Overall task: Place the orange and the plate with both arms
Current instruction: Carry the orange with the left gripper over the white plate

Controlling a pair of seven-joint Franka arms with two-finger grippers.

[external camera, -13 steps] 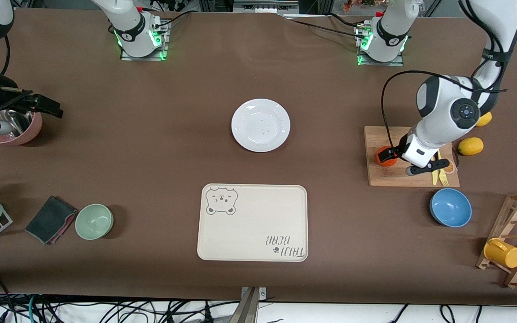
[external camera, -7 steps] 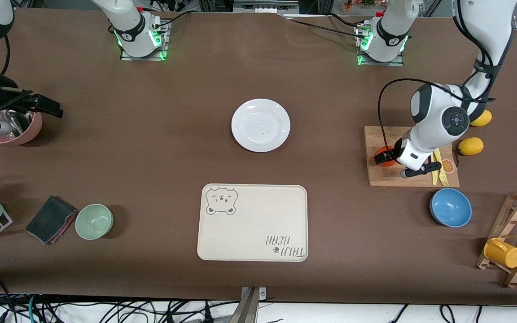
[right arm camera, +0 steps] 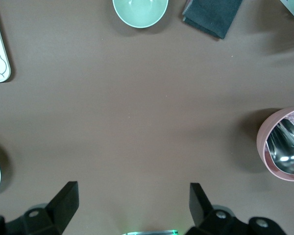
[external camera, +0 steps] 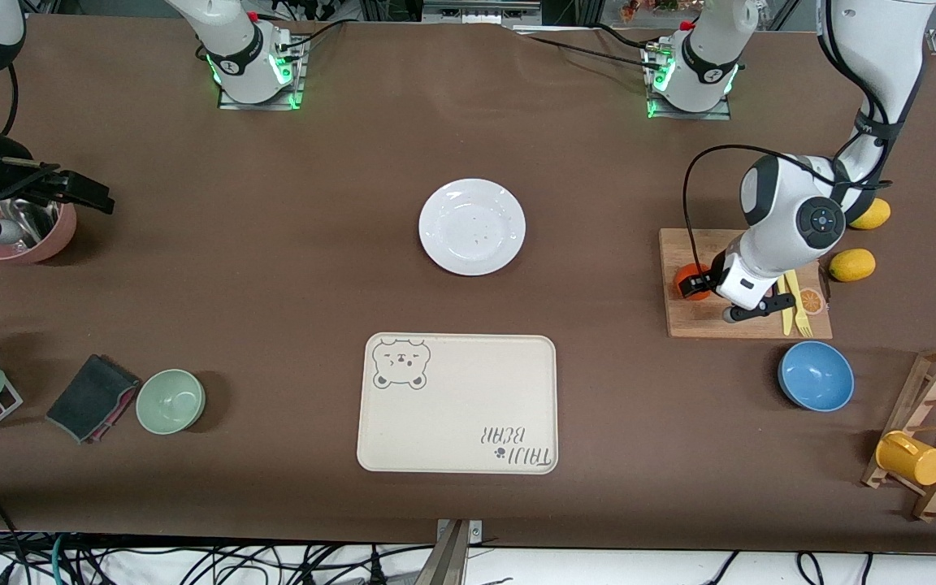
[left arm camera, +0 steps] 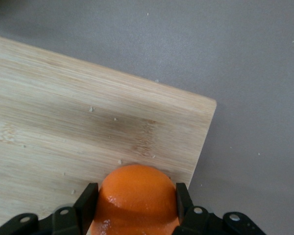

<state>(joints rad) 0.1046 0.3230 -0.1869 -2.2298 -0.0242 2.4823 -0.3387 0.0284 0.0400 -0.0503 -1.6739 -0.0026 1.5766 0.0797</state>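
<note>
1. Left end effector [left arm camera: 136,208] is down on the cutting board [external camera: 720,321] at the left arm's end of the table [external camera: 273,268], and its two fingers [left arm camera: 86,201] are closed against the sides of the orange [left arm camera: 136,193].
2. The orange sits on the board near the corner, and I judge it is not lifted yet.
3. Right end effector [right arm camera: 132,198] waits with its fingers spread wide and holds nothing; it hangs over the table beside the pink cup [external camera: 25,231], at the right arm's end.
4. The plate [external camera: 472,227] lies in the middle of the table, well apart from both end effectors and farther from the front camera than the tray [external camera: 457,404].
5. To do this step well, I think the arm should rise straight up first, because a round fruit can roll out of a grip.
6. The fork [external camera: 801,309] and knife [external camera: 785,313] lie on the same board, so the lift should keep clear of them.
</note>
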